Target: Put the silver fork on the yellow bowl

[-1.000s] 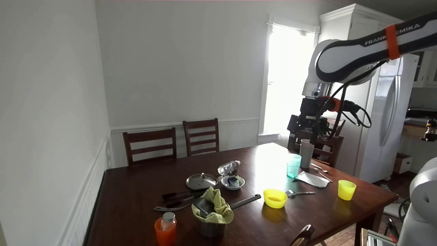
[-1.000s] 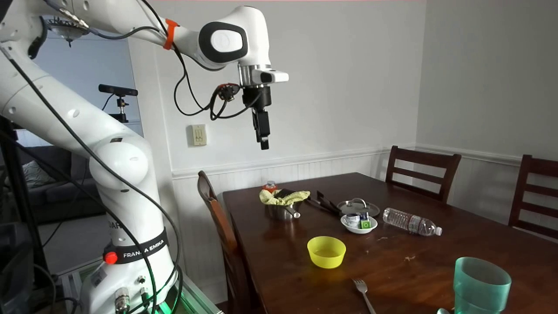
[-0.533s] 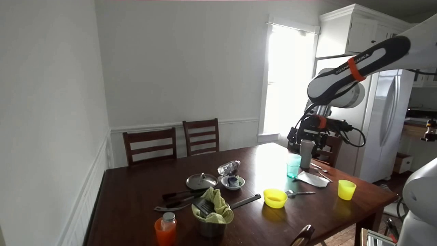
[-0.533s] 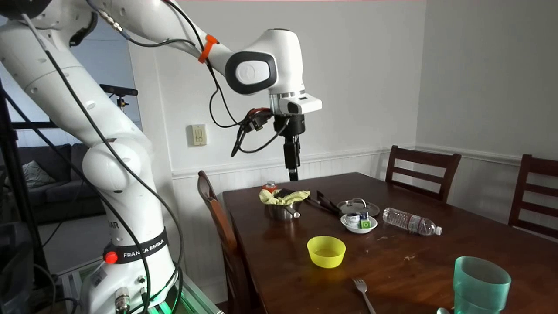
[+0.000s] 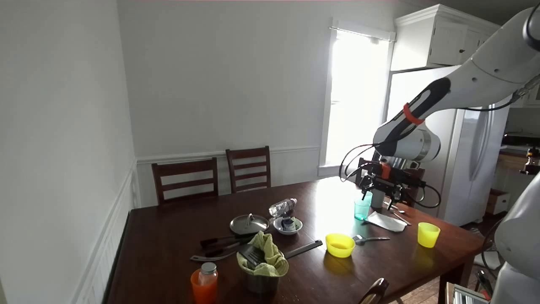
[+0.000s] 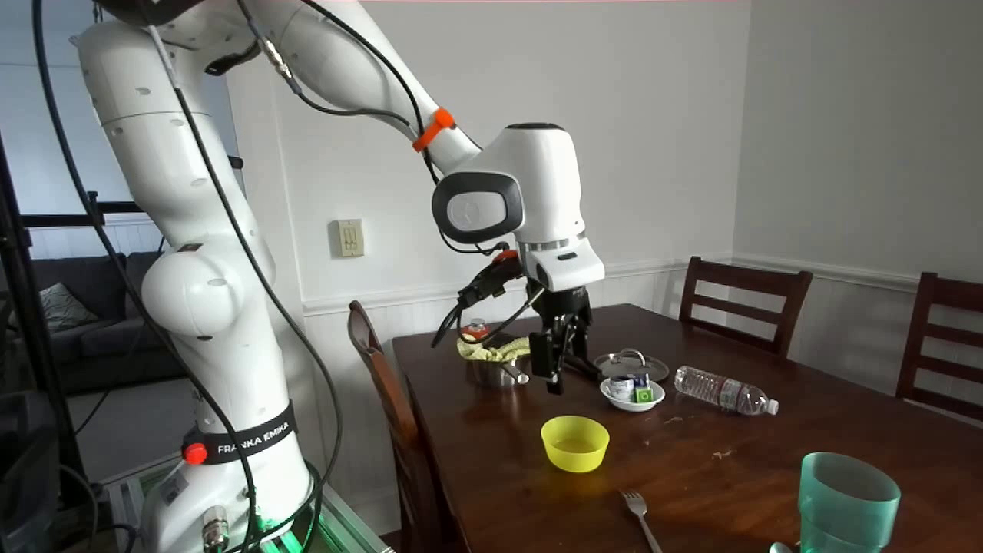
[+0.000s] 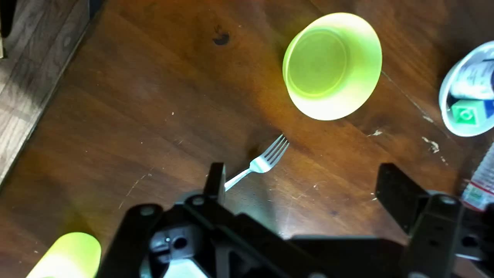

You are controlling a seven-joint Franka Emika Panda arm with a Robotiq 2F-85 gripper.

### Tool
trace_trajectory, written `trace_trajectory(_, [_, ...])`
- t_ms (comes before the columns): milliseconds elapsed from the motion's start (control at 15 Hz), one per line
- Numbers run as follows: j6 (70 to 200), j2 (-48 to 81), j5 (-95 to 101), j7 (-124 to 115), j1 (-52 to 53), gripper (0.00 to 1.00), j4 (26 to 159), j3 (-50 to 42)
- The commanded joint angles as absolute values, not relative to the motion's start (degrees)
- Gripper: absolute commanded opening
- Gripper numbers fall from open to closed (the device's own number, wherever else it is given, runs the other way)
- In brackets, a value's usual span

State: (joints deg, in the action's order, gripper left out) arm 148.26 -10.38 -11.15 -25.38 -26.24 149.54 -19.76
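The yellow bowl (image 5: 339, 250) stands upright on the table; it also shows in an exterior view (image 6: 575, 453) and at the top of the wrist view (image 7: 332, 67). The silver fork (image 6: 639, 509) lies flat on the table near the bowl, apart from it; it shows in an exterior view (image 5: 373, 239) and in the wrist view (image 7: 264, 162). In the wrist view the left finger hides part of its handle. My gripper (image 7: 301, 173) is open and empty above the table, its fingers wide apart. In an exterior view my gripper (image 6: 557, 384) hangs tilted, above table height.
A taller yellow cup (image 5: 428, 234), a teal cup (image 6: 848, 503) and a grey tumbler (image 5: 378, 200) stand on the table. A white bowl (image 6: 632, 401), a plastic bottle (image 6: 722, 390), a pot with a cloth (image 5: 259, 283), a lid (image 5: 240, 224) and white paper (image 5: 386, 221) are there too.
My gripper has come down toward the table and tilted, moving right in the view that shows the robot's base. The fork and the yellow bowl have not moved.
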Motion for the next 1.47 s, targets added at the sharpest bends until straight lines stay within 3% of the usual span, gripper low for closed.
trace_trajectory(0, [149.02,-8.69,-12.45,-25.58,-25.86,1.0,148.88,-20.38])
trace_trajectory(333, [149.25,-6.32,-13.45,-26.71,-25.54,1.0,147.25,-20.73])
trace_trajectory(867, [155.8,11.46,-24.3,-40.71,-25.19,1.0,137.38,-22.43])
trace_trajectory(1400, [150.68,27.11,-27.02,-44.15,-26.36,1.0,126.37,-22.29])
